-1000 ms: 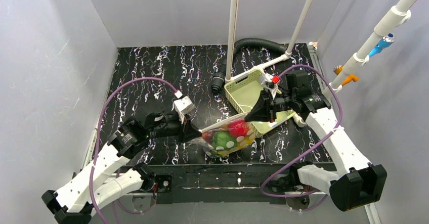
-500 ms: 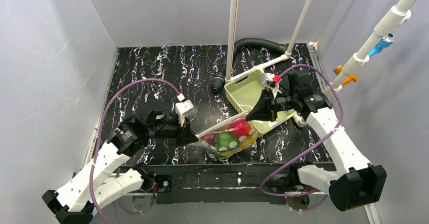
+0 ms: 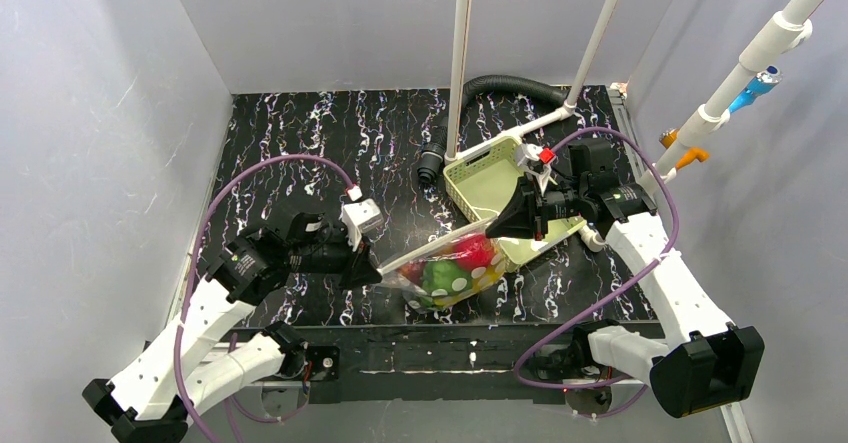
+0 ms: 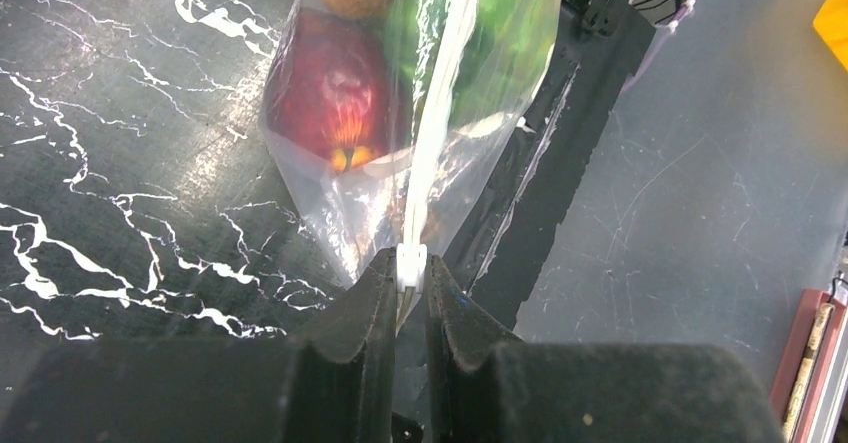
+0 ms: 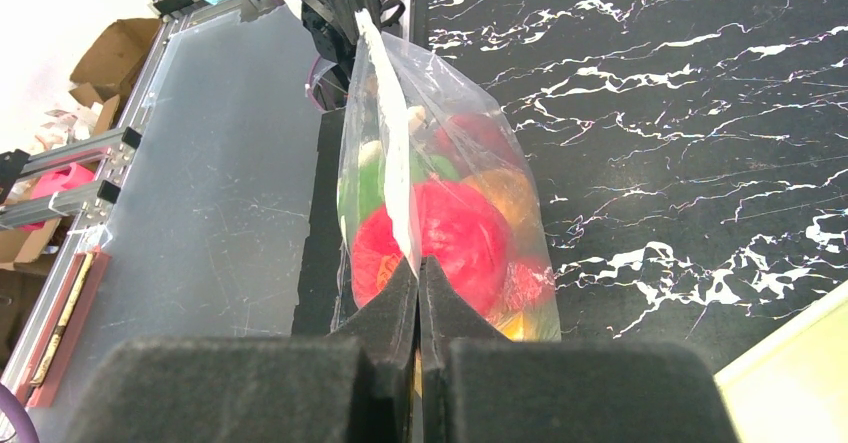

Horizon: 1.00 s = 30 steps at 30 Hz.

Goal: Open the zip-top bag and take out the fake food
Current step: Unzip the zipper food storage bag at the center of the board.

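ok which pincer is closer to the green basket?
Right. The right pincer grips the zip-top bag right beside the basket; the left pincer holds the bag's opposite end, farther from it.

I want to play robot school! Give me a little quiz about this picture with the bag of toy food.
1. True or false: the right gripper is shut on the zip-top bag.
2. What does the left gripper pinch? A) the bag's zip edge B) a spoon C) a cup
3. Fill in: the fake food is ___ the bag.

Key: 1 true; 2 A; 3 inside.
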Tool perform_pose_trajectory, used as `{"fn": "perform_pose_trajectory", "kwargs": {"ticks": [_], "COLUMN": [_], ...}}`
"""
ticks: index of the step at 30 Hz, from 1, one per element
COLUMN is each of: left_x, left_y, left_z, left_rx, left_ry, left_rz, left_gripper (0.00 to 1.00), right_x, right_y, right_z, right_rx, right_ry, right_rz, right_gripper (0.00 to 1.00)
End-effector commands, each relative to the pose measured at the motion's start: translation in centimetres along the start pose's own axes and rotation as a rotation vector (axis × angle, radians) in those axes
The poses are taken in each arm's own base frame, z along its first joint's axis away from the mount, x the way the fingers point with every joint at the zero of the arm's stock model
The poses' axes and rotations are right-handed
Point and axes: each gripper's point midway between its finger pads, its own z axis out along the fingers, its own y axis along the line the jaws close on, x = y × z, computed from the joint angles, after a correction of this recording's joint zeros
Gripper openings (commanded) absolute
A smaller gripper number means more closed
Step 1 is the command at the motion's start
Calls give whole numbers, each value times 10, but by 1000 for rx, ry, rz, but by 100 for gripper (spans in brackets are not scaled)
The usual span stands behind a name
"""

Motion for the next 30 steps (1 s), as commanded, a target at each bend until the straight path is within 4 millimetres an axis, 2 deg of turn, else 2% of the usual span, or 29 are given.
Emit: {"fn": "perform_pose_trajectory", "kwargs": {"ticks": [1, 11, 25, 30], "left_x": [21, 29, 30, 21], "left_y": [5, 14, 19, 14], "left_z": [-15, -24, -40, -31], "left_rx": [-56, -114, -175, -132], "left_ry": [80, 123, 156, 118], "left_rz": [1, 42, 69, 46], "left_gripper": [0, 0, 0, 0], "right_x": [-17, -17, -17, -18], "right_y": [-1, -2, -2, -3], "right_z": [-6, -6, -6, -5], "right_rx": [20, 21, 23, 7], "right_ry": [-23, -22, -21, -28], "right_rz": [-72, -71, -71, -56], "right_gripper": [1, 1, 1, 1]}}
